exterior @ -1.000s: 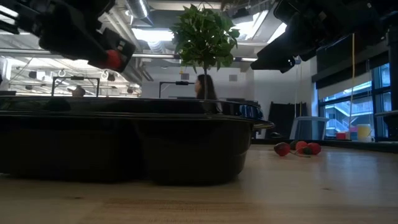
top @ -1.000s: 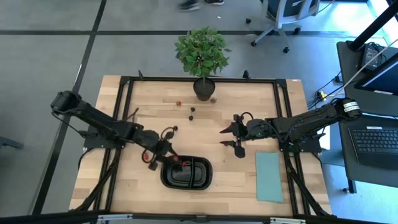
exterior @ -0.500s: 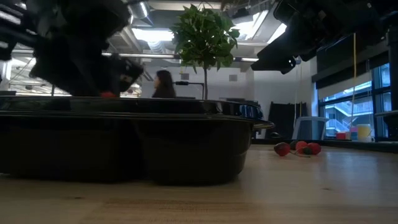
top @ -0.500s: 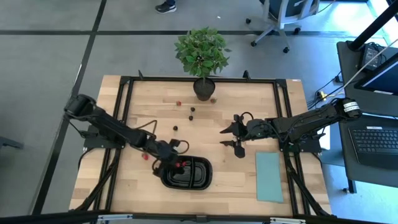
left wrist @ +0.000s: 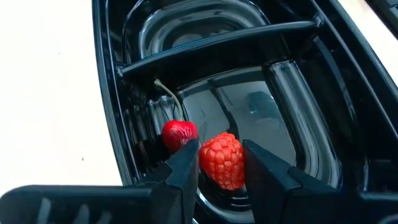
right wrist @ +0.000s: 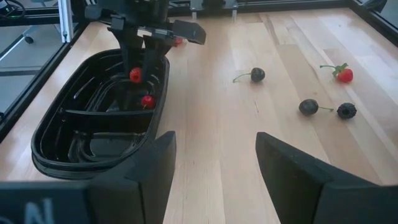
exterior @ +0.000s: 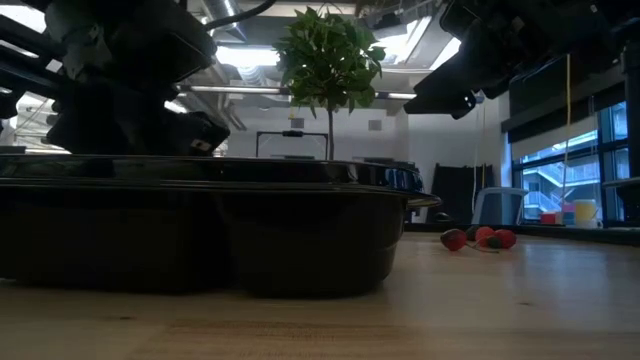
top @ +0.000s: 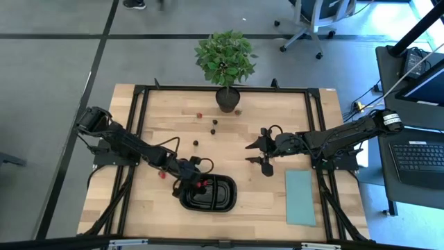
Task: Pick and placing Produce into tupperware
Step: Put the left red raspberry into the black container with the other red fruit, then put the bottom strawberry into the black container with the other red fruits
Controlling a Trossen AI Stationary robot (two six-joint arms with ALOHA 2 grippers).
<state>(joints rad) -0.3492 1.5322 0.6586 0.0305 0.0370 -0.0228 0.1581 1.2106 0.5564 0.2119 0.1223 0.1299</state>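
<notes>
1. One black two-compartment tray (top: 216, 201).
2. Two red fruits at the tray: one raspberry (left wrist: 221, 162) between the fingers of the left tool (left wrist: 221, 155), and one red cherry (left wrist: 179, 133) lying inside.
3. Six loose fruits on the surface (top: 166, 118): three red pieces (top: 199, 116), three dark pieces (top: 196, 143).
4. One potted plant (top: 225, 59).
5. One teal sheet (top: 300, 197).
6. Two tools counting the right tool (top: 258, 153).
</notes>
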